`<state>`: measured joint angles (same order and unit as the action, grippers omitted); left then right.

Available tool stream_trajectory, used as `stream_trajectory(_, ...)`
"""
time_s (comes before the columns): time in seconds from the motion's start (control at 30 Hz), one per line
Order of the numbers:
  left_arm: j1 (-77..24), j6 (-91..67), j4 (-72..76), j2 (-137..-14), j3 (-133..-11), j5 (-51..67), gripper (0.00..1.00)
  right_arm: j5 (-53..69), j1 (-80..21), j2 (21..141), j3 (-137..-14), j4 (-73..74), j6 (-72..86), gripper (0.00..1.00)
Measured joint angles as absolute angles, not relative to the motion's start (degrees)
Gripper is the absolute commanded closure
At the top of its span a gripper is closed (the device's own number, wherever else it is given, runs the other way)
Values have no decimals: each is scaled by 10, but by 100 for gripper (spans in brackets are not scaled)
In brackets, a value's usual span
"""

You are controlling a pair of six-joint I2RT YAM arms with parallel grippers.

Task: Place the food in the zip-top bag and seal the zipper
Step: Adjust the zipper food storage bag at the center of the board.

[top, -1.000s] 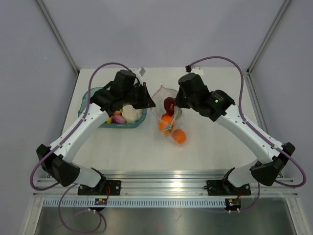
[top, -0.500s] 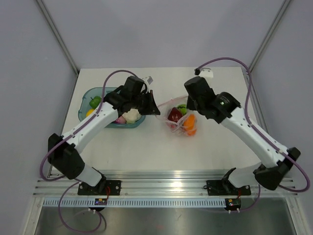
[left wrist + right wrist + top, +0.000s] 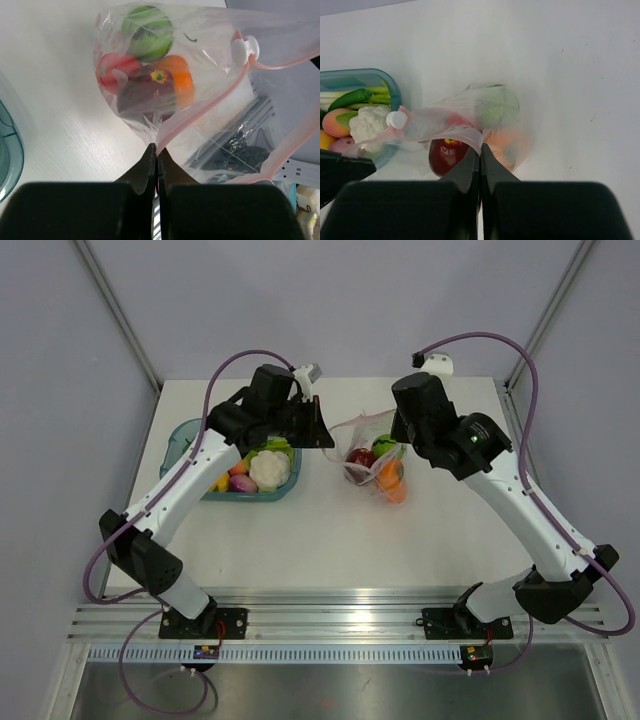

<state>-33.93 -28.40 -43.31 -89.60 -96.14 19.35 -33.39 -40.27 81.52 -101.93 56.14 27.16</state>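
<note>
Clamped tight on the zipper (image 3: 454,131) of the zip-top bag (image 3: 375,468) by left end effector (image 3: 156,150) and right end effector (image 3: 480,150) — mouth stretched between them. Inside, mid-tabletop (image 3: 300,530): green, red, orange food (image 3: 150,75). Beside it — cauliflower (image 3: 268,470) lying in teal tray (image 3: 200,487).

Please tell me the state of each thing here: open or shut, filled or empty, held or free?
bag: mouth open, food inside, held by both grippers.
zipper: unsealed.
left gripper: shut on the zipper.
right gripper: shut on the zipper.
tray: holds cauliflower and other pieces.
</note>
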Motion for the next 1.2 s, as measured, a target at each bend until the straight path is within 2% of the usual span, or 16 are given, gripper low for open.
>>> stream_trajectory(0.33, -325, -222, -462, -989, -965, 220, 99, -300, -402, 817, -936, 532, 310, 100)
stream_trajectory(0.37, -317, -218, -467, -987, -964, 220, 82, -291, -402, 823, -929, 522, 314, 100)
stream_trajectory(0.4, -308, -209, -468, -984, -961, 219, 59, -283, -402, 828, -919, 510, 320, 100)
stream_trajectory(0.43, -296, -203, -470, -981, -958, 218, 40, -275, -402, 831, -912, 503, 324, 100)
stream_trajectory(0.5, -273, -198, -475, -971, -950, 214, 20, -257, -402, 842, -898, 491, 333, 100)
stream_trajectory(0.6, -241, -191, -491, -949, -937, 201, 21, -238, -402, 855, -893, 478, 341, 100)
stream_trajectory(0.73, -211, -184, -503, -897, -911, 190, 36, -226, -402, 857, -892, 464, 345, 100)
stream_trajectory(0.87, -172, -184, -499, -842, -874, 184, 37, -216, -402, 857, -892, 455, 346, 100)
stream_trajectory(1.0, -144, -201, -496, -843, -850, 130, 27, -211, -402, 857, -890, 448, 346, 100)
stream_trajectory(1.1, -145, -216, -487, -877, -833, 89, 4, -203, -402, 857, -889, 448, 347, 100)
stream_trajectory(1.13, -145, -224, -482, -890, -825, 76, 1, -203, -402, 857, -889, 447, 347, 100)
stream_trajectory(1.2, -146, -242, -471, -914, -810, 49, 2, -201, -402, 857, -889, 446, 347, 100)
